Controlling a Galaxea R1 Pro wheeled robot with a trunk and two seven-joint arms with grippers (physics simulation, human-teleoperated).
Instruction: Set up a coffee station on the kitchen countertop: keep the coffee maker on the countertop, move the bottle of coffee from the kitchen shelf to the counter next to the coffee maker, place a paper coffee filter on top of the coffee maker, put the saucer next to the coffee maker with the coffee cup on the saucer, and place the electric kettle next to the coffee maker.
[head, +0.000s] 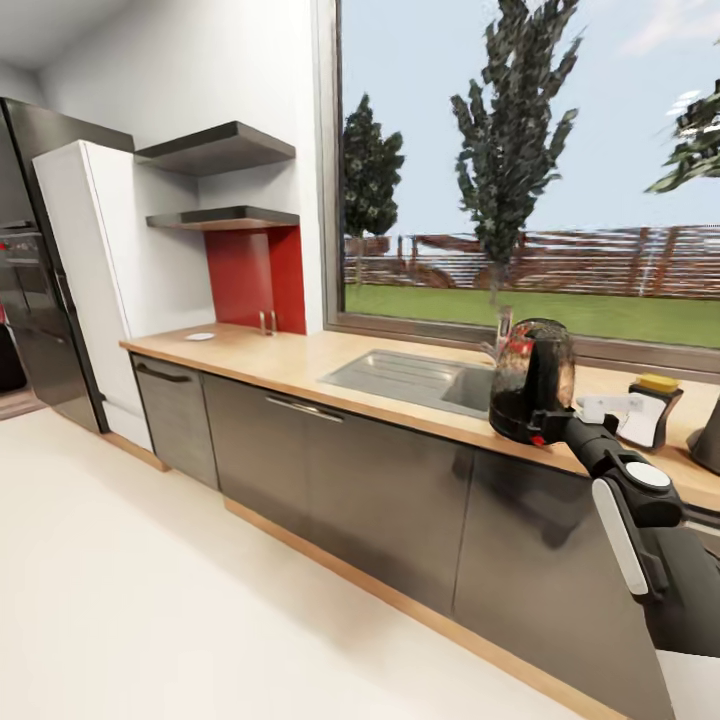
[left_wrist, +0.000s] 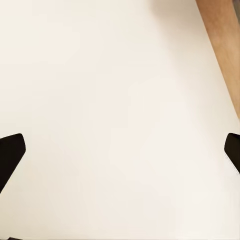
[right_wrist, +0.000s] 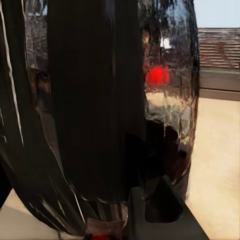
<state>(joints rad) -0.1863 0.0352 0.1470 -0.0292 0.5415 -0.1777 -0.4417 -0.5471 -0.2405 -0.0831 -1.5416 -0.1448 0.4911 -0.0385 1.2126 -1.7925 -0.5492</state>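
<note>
- Right now the right gripper (head: 532, 425) has its jaws clamped on the black handle of the electric kettle (head: 530, 378), which hangs above the front edge of the table (head: 300, 362), just right of the sink (head: 415, 378).
- Up close in the right wrist view, the electric kettle's clear body (right_wrist: 167, 85) and dark handle show with the wood worktop behind.
- Near the table's right end stands the bottle of coffee (head: 652, 408), yellow-capped, with the coffee maker (head: 708, 440) just beside it at the picture's edge.
- Far along at the table's left end lies the saucer (head: 200, 336).
- Above that end hangs the kitchen shelf (head: 225, 217).
- Left gripper (left_wrist: 120, 160) has its jaws wide apart over the pale floor (left_wrist: 110, 100), holding nothing.
</note>
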